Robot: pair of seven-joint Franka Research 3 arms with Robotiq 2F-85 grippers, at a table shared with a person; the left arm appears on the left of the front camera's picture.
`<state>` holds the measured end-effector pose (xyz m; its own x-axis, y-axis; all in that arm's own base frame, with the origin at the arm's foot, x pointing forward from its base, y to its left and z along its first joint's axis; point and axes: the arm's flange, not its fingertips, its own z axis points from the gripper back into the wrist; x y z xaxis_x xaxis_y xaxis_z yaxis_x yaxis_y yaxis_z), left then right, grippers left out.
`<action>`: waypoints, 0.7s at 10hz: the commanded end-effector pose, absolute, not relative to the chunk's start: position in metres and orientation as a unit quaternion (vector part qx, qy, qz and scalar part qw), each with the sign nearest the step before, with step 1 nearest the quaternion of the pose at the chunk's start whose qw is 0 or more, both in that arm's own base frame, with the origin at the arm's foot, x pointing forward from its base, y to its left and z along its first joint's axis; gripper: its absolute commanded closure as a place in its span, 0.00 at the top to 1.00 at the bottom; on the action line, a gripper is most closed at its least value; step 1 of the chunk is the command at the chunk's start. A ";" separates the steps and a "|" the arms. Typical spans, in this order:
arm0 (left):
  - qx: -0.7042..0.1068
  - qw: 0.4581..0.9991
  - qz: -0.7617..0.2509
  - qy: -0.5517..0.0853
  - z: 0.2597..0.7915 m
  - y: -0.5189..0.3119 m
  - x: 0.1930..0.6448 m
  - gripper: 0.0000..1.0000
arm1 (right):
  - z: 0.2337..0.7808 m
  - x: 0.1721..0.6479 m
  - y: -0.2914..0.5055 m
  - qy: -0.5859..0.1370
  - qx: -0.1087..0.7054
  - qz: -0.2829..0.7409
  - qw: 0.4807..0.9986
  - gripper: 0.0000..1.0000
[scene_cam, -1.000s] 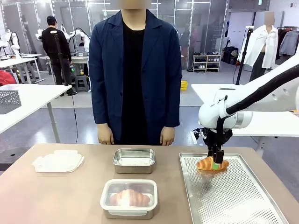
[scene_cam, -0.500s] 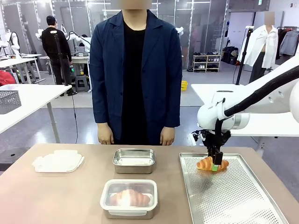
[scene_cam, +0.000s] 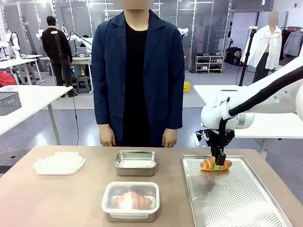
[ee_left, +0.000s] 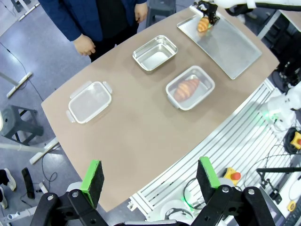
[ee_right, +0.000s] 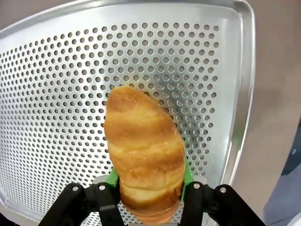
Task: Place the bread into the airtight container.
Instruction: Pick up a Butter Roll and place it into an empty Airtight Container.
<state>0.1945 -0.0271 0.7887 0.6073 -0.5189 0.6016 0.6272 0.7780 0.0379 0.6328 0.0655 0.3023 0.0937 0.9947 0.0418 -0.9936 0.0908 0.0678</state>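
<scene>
The bread (scene_cam: 208,164) is a golden croissant at the far end of the perforated metal tray (scene_cam: 236,198). My right gripper (scene_cam: 218,165) comes down on it from above and is shut on its middle. In the right wrist view the bread (ee_right: 143,155) sits squeezed between the green pads (ee_right: 112,176) of the right gripper (ee_right: 148,188), still on the tray (ee_right: 56,94). The empty steel airtight container (scene_cam: 136,162) stands open at the table's middle, to the left of the tray. My left gripper (ee_left: 150,176) hangs open high above the table's near edge.
A second container (scene_cam: 131,201) with a clear lid on it holds another croissant at the front middle. A loose clear lid (scene_cam: 58,163) lies at the far left. A person (scene_cam: 136,71) stands at the far edge with hands at the sides.
The right gripper's fingers have closed onto the bread, and the bread still rests on the tray. Nothing else has moved.
</scene>
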 end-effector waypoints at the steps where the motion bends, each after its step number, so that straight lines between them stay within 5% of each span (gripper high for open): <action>1: -0.086 0.890 -0.328 -0.305 0.790 -0.026 0.195 1.00 | 0.329 0.625 0.067 -0.003 0.043 0.659 0.751 0.51; 7: -0.086 0.890 -0.328 -0.305 0.790 -0.026 0.195 1.00 | 0.426 0.613 0.103 -0.038 0.055 0.613 0.787 0.51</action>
<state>0.1944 -0.0271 0.7887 0.6073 -0.5189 0.6016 0.6271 0.7780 0.0379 0.6096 0.0866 0.4283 0.2061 0.9742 0.0923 -0.9785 0.2049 0.0227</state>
